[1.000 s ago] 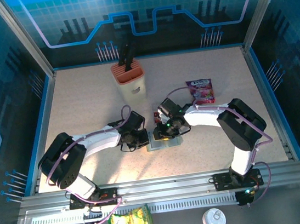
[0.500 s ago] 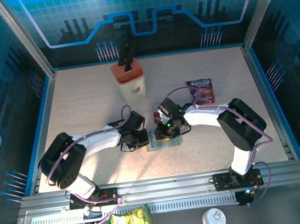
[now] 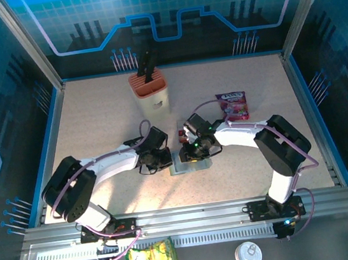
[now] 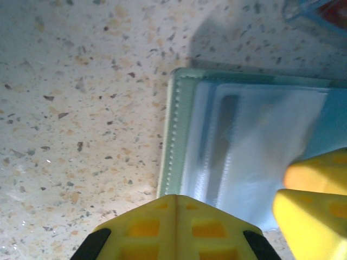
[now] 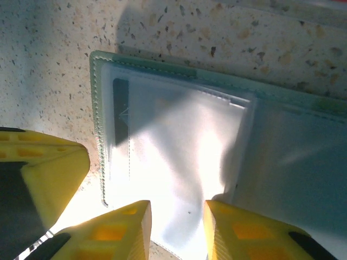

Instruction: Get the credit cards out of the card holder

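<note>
card holder (image 3: 189,166) lies opened flat on the speckled table (image 3: 96,121), mid-table btw the two wrists, clear pockets (image 5: 179,135) facing up. left gripper (image 4: 174,205) is closed right down w/ nothing in it, tips at the holder's stitched outer edge. reads as a pin-down, tho actual contact i can't confirm. right gripper (image 5: 177,219) stands a narrow gap apart, fingers straddling the near edge of the pocket panel. whether there's a card lip or just sleeve plastic btw them, can't tell. so you're at the extraction step imo: holder spread and braced, fishing for a card. can't say if any credit cards sit inside; the pockets read pale, w/ one dark strip (image 5: 120,108) near the corner. next move: make sure the pinch is on a card, not the sleeve, then draw it out along the pocket's mouth, low and slow, w/ the left pressing so the holder doesn't drag along.
</note>
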Available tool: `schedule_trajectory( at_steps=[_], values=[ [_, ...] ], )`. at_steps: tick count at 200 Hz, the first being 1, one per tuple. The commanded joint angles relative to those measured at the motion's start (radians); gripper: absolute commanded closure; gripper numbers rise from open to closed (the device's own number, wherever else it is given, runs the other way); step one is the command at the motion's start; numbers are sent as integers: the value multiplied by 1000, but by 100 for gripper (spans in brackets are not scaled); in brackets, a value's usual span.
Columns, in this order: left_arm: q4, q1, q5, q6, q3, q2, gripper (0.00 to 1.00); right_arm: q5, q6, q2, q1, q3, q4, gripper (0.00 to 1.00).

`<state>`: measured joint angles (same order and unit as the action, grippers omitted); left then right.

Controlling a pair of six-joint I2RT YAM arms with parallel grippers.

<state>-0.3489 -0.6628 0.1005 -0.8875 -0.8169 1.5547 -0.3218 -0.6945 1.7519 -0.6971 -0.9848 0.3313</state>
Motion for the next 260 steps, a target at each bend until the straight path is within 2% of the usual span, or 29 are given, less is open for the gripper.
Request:
schedule_trajectory(
  at_steps=[1,71,156,260],
  values=[
    [-31,6,-14,-1,-31,-42,100,-4,15,-27,16,23,8,69],
    [56,5,53,-53,-14,-41,96,-23,11,-27,28,54,-27,70],
    [129,5,103,-96,12,12,78,-36,6,-23,40,72,-47,74],
    [200,3,140,-115,34,56,70,-34,7,-28,45,79,-46,77]
  ],
)
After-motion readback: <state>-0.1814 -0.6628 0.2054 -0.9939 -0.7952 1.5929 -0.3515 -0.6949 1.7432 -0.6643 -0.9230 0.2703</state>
